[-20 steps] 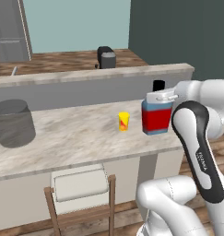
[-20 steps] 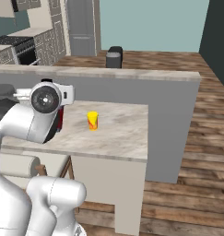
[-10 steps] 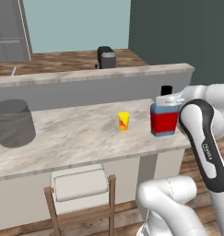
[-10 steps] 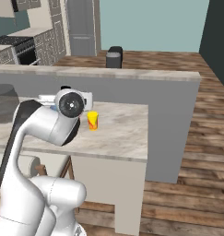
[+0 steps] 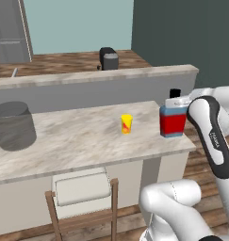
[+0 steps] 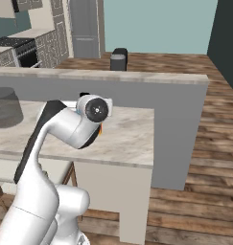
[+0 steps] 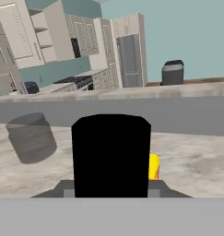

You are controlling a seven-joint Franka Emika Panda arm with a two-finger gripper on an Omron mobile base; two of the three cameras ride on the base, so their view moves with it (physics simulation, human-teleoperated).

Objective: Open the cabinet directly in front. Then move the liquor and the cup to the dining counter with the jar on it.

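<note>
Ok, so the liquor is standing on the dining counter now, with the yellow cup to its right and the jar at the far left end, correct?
Not quite: the cup stands to the left of the liquor, between it and the jar, as the left base view shows. And the liquor is still held upright over the dining counter, near its right end, and the jar is at the far left.

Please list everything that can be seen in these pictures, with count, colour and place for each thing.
Squat liquor bottle: one, blue with red label and black cap, held over right end of counter.
Small cup: one, yellow with red-orange mark, mid-counter.
Large lidded jar: one, smoky grey, left end of counter.
Marbled dining counter: one, beige-grey.
Wooden chair: one, pale cushion, under counter.
Dark bin: one, on floor beyond ledge.
Robot arm: white; jaws hidden behind bottle.
</note>
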